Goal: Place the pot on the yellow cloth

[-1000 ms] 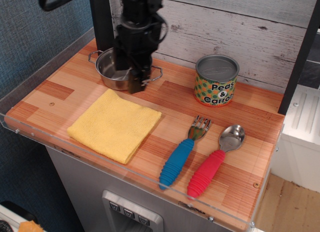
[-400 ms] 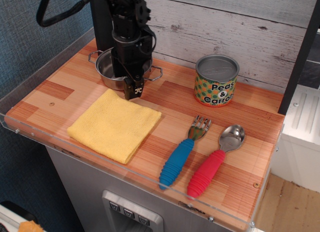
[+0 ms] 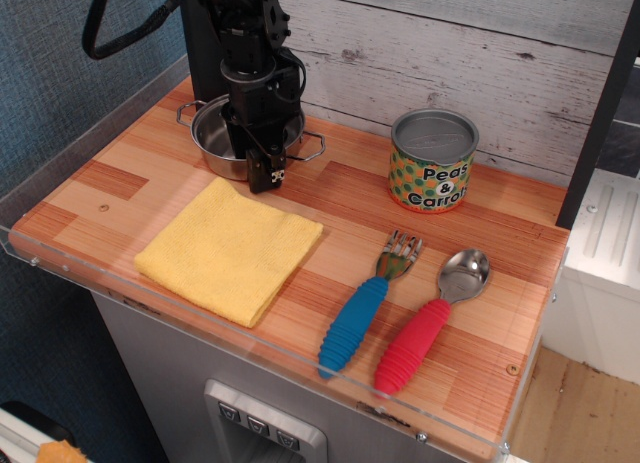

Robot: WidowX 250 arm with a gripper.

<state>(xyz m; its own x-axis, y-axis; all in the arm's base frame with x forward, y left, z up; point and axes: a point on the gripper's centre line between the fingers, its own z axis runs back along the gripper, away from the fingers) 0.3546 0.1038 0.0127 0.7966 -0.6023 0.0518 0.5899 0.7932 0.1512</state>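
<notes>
The pot (image 3: 215, 138) is a small shiny steel pot with two wire loop handles. It stands on the wooden table at the back left, just behind the yellow cloth (image 3: 230, 248). The cloth lies flat and bare at the front left. My gripper (image 3: 265, 171) hangs from the black arm, low over the pot's front right rim. One finger (image 3: 266, 169) shows in front of the pot's wall. The other finger is hidden, so the gap between them does not show. The pot's right side is covered by the arm.
A "Peas & Carrots" tin can (image 3: 432, 161) stands at the back right. A blue-handled fork (image 3: 365, 308) and a red-handled spoon (image 3: 430, 323) lie at the front right. A clear rim (image 3: 250, 338) edges the table's front. A plank wall (image 3: 450, 43) stands behind.
My gripper has come down over the pot's front rim. The pot and the cloth have not moved.
</notes>
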